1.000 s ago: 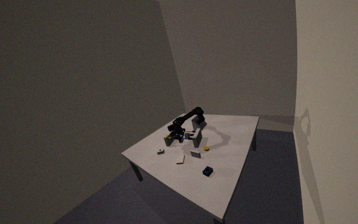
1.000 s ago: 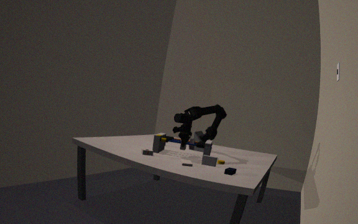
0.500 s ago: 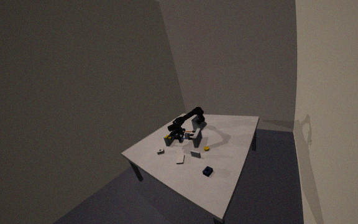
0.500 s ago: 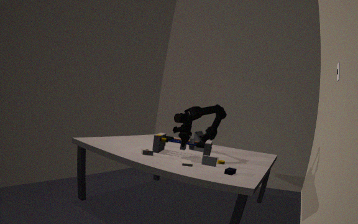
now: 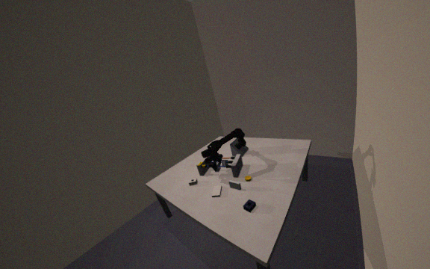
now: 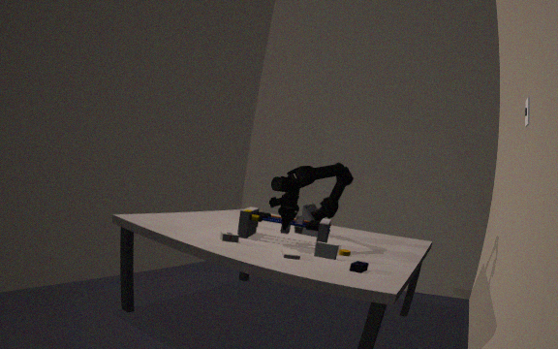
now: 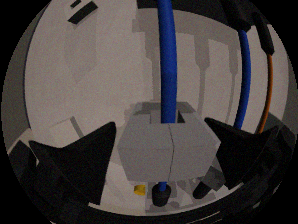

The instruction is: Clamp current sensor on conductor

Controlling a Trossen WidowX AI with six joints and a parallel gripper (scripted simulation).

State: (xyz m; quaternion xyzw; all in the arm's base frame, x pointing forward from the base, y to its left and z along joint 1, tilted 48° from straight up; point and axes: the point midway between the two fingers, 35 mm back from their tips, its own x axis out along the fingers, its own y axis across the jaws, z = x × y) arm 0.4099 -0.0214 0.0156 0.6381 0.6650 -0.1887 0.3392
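The grey split-core sensor (image 7: 145, 157) sits round the thick middle blue conductor (image 7: 168, 55) in the wrist view. Its two halves meet at a thin seam, and it looks closed. My gripper (image 7: 161, 124) (image 6: 286, 226) is open, with one black finger on each side of the sensor and a gap showing at both sides. A second blue conductor (image 7: 245, 75) and a thin orange one (image 7: 270, 85) run to the right. The LOAD marker and the arrow on the sensor cannot be read in any view, and whether the latch is caught cannot be told.
The conductors span two grey posts (image 5: 237, 168) (image 6: 247, 224). In front of them on the table (image 5: 275, 220) are a grey upright plate (image 5: 234, 185) (image 6: 326, 250), a yellow disc (image 5: 248, 178) (image 6: 345, 252), a dark box (image 5: 249, 205) (image 6: 358, 267), a pale flat block (image 5: 216, 191) and a small box (image 5: 192, 182).
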